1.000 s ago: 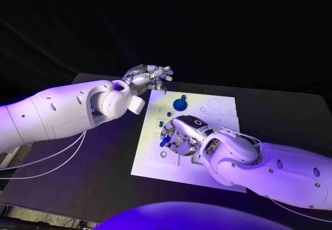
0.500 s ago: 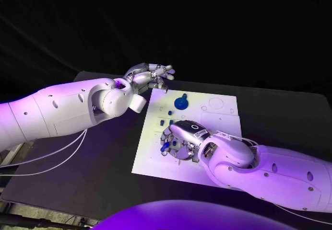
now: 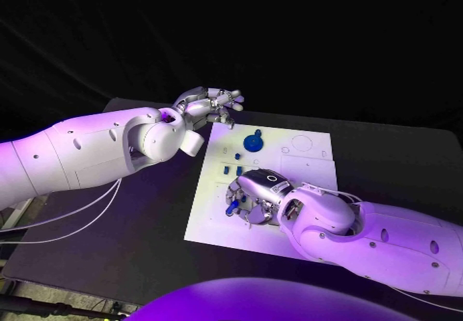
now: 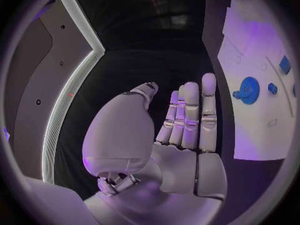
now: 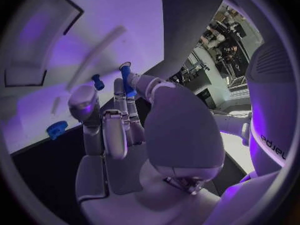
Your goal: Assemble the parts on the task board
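The white task board (image 3: 307,162) lies mid-table. My right hand (image 3: 253,196) hovers low over its left middle and pinches a small blue part (image 3: 231,209) between thumb and finger; the right wrist view shows that part (image 5: 127,83) at the fingertips, close to the board (image 5: 106,15). A blue gear (image 3: 253,142) stands at the board's far side, with small blue pegs (image 3: 231,170) nearer. My left hand (image 3: 209,107) is raised off the board's far left corner; in the left wrist view its fingers (image 4: 190,115) are straight and hold nothing, with the gear (image 4: 249,90) off to one side.
The board carries outlined recesses and holes, including a ring outline (image 3: 302,142) at the far right. Another blue peg (image 5: 97,81) and the gear (image 5: 56,129) stand near my right hand's fingers. Black table (image 3: 144,241) surrounds the board.
My right hand has shifted slightly toward the board's near side with the blue part in its pinch. The left hand has stayed almost still.
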